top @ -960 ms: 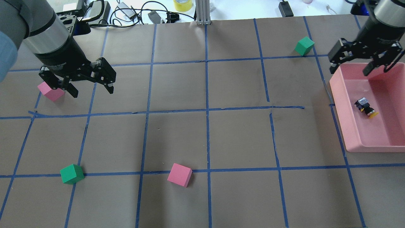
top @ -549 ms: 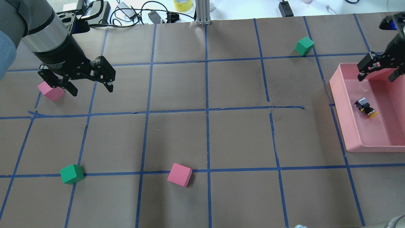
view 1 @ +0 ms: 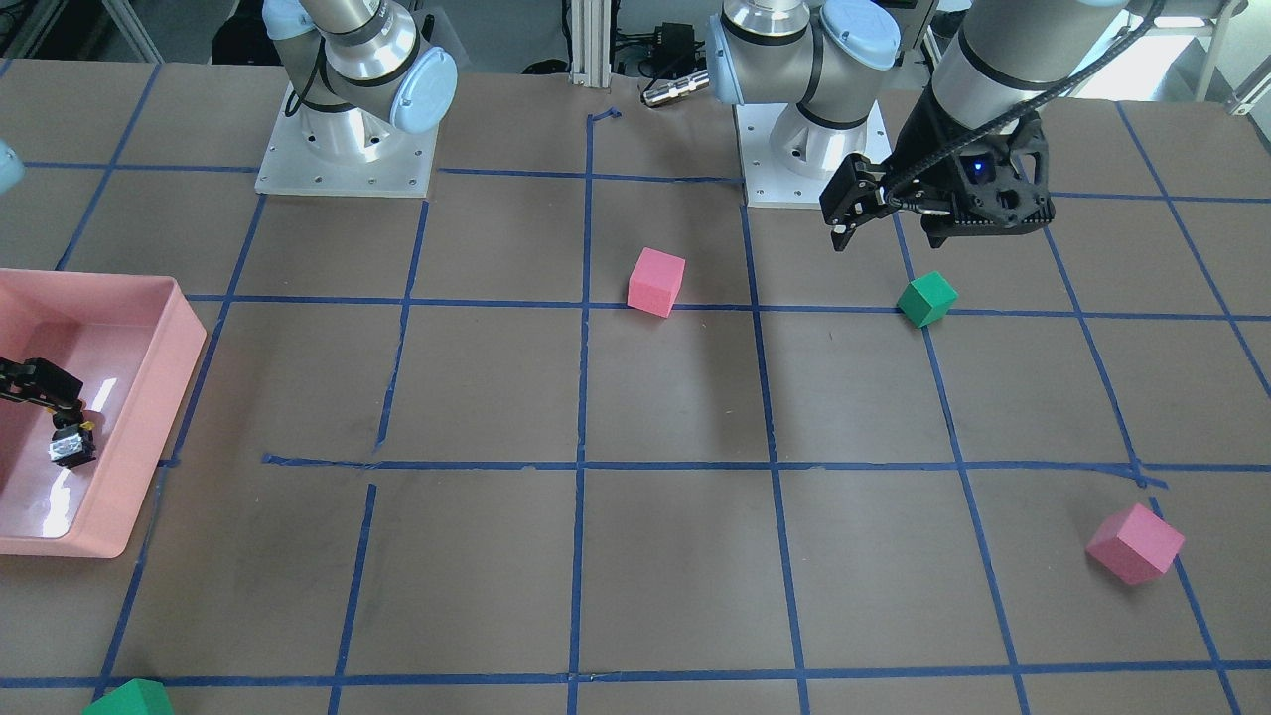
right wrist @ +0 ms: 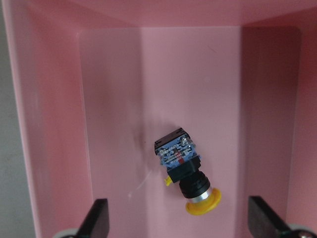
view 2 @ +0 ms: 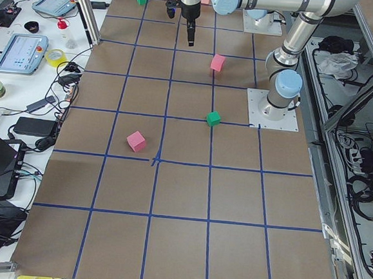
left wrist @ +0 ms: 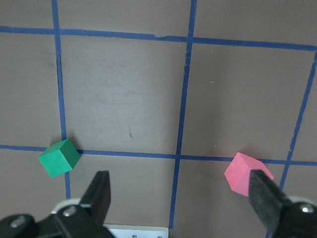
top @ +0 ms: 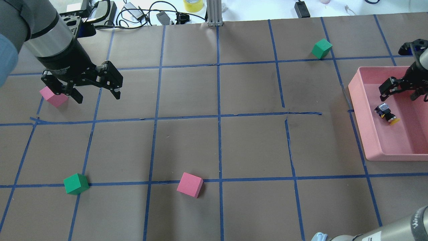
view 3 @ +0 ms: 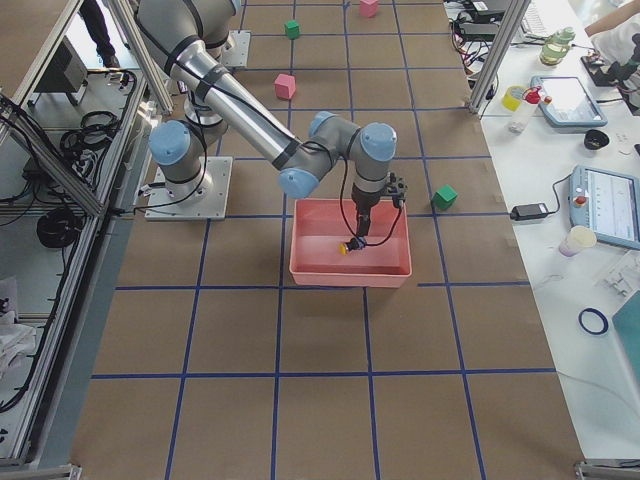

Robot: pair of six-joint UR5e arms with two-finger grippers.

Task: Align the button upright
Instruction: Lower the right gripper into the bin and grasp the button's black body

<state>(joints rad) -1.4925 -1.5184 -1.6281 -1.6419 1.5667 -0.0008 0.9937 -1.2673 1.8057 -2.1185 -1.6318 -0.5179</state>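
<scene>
Right pincer (top: 398, 97) agape, seemingly just above the button (top: 387, 114) on its side

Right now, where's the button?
Overhead view: the button lies on its side in the pink tray at the right edge, just beside the open right gripper.

The pink tray (top: 361, 124) runs off the side edge. From far off, the button (view 3: 343, 248) is just a yellow dot.

The button (top: 387, 114) lies on its side in the tray (top: 366, 134), under the right tool (top: 398, 96); four cubes sit outside the tray, on the counter (top: 250, 144).
</scene>
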